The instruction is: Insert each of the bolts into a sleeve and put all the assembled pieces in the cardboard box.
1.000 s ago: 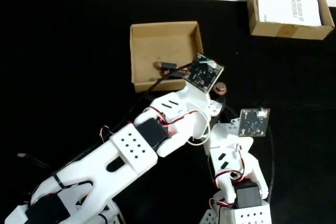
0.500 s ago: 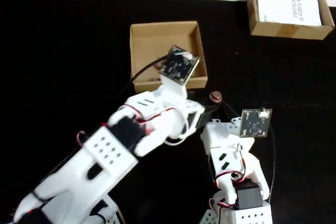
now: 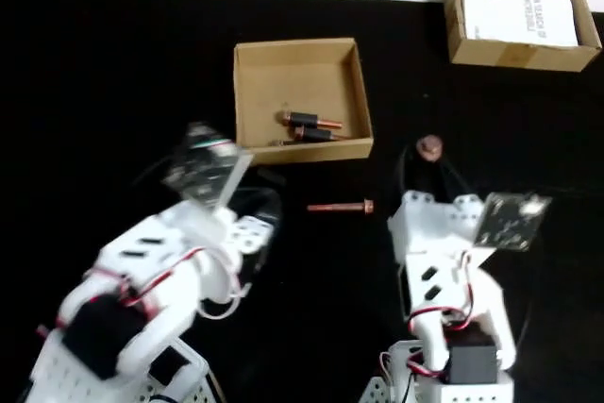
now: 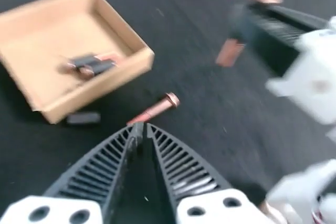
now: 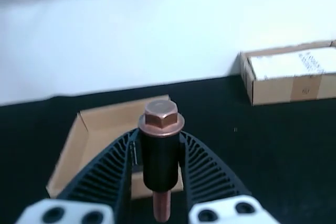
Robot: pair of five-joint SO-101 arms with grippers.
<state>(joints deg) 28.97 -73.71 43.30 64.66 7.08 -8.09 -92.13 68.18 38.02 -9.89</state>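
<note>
Grasping a sleeve [image 5: 159, 166] in the fingers of the right gripper [image 5: 159, 139], upright, with a bolt [image 5: 161, 120] sitting through it, head on top and tip poking out below. Holding that piece over the counter [image 3: 113, 63], right of its middle and off the near right corner of the box [image 3: 300, 151]. Pressing the fingers of the left gripper [image 4: 143, 128] together on nothing, tips pointing toward a loose bolt [image 4: 155, 108]. Showing that loose bolt lying flat on the counter, near the box's near wall, between the two arms. Showing two assembled pieces [image 3: 311, 121] lying inside the box, side by side close to its near wall. Showing a bare sleeve [image 4: 83, 118] lying on the counter, just outside that same wall. Showing a second box [image 3: 517, 54], with a white sheet in it, sitting at the counter's far right corner.
</note>
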